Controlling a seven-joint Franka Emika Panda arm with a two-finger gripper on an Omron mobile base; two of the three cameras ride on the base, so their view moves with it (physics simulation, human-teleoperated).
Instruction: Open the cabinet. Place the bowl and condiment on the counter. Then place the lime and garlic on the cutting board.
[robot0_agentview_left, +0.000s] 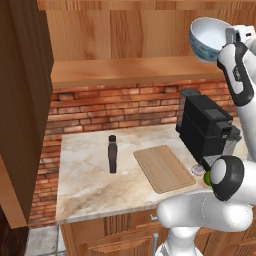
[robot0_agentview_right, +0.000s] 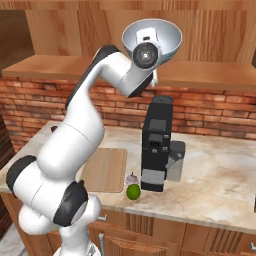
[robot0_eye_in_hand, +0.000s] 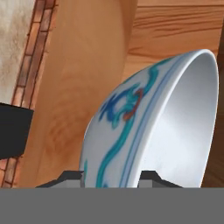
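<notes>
porcelain bowl gripped at cabinet height

white glazed bowl (robot0_eye_in_hand: 144, 127), blue and teal scrollwork with a small red-brown accent on the outer wall, pale blue-grey inside. the gripper (robot0_eye_in_hand: 111, 177) holds it by the rim, one fingertip on the outer wall and one on the inner. the bowl is roughly upright in front of the open cabinet (robot0_agentview_left: 115, 35), above the shelf edge and well above the counter (robot0_agentview_left: 85, 185).

condiment (robot0_agentview_left: 112, 154): slim dark bottle with black cap, upright on the counter, left of the cutting board (robot0_agentview_left: 163, 168), near but apart from it. the board is light wood with rounded corners and lies flat toward the counter's front edge.

lime (robot0_agentview_right: 133, 191): bright green ball near the front edge of the counter, just right of the board's near right corner. garlic (robot0_agentview_right: 131, 178): pale bulb with pointed top, directly behind the lime; contact between them cannot be confirmed. both sit just at the foot of the black coffee machine (robot0_agentview_right: 156, 145).
</notes>
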